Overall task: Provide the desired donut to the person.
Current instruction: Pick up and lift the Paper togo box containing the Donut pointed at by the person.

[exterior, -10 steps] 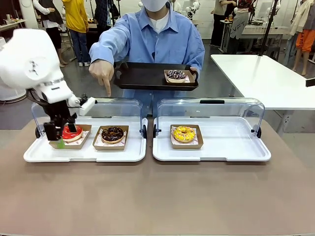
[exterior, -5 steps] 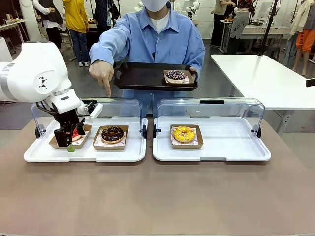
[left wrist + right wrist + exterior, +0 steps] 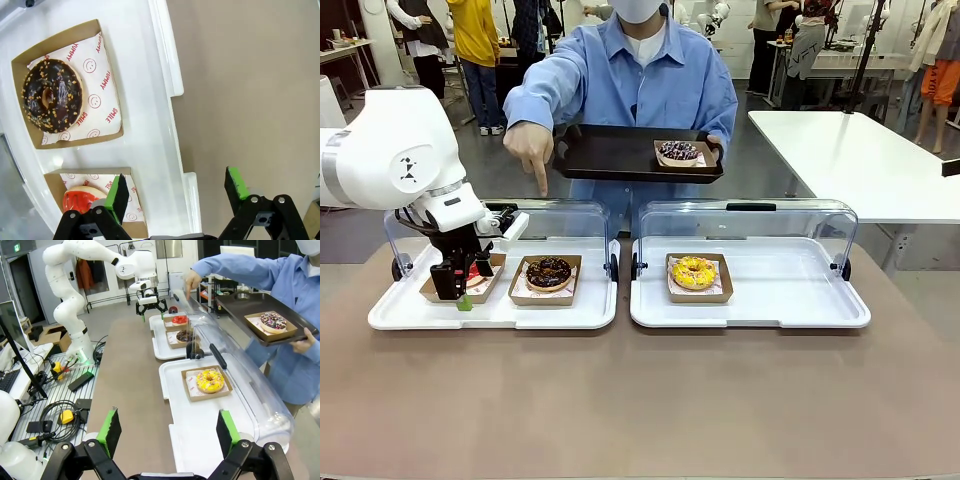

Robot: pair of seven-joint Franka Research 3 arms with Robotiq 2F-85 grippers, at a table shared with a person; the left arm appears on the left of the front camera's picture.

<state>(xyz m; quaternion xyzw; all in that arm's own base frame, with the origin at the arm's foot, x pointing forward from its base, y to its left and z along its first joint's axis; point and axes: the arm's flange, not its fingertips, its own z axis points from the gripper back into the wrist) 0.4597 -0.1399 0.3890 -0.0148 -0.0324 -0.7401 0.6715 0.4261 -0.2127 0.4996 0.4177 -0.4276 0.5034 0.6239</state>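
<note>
Red donut [image 3: 82, 199] sits in its cardboard box [image 3: 495, 268] at the left end of the left white tray [image 3: 490, 315], beside the chocolate donut [image 3: 549, 271]. My left gripper [image 3: 177, 192] hangs spread wide and empty at that box's near edge (one finger over the paper, the other past the tray rim). My right gripper [image 3: 167, 432] is likewise spread and empty. The person's hand [image 3: 530, 150] points down above the tray.

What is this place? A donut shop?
Most likely a robot lab set up like a donut shop: a white robot arm over a tray, cables on a workbench, a yellow donut in a clear-lidded case.
</note>
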